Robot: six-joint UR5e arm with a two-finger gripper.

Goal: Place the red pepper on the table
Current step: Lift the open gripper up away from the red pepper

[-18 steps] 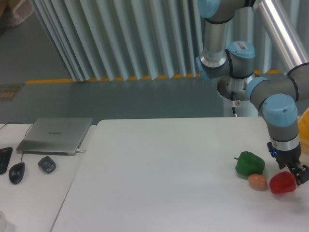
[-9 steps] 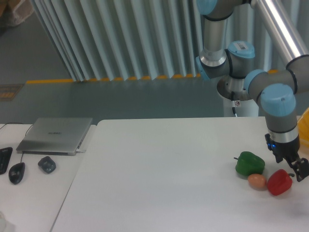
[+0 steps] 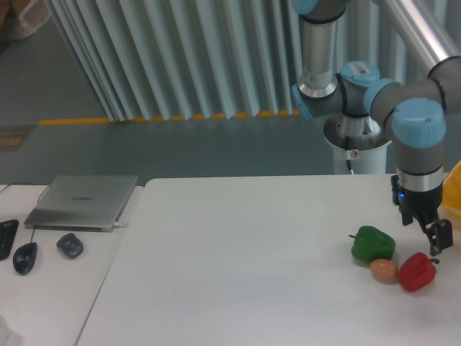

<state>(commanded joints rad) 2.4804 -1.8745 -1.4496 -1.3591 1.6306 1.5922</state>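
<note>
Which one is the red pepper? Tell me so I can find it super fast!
Look at the big white table and go to its far right side, below the robot's end effector. Three things sit together there: a green pepper, a small orange-brown egg shape, and the red pepper. It is the shiny red one, furthest right.

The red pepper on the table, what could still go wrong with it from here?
The red pepper lies close beside the small orange-brown object and near the table's right side, so a roll might nudge its neighbour. The gripper hangs well above it; the fingers are clear, so lifting away should not drag it.
</note>
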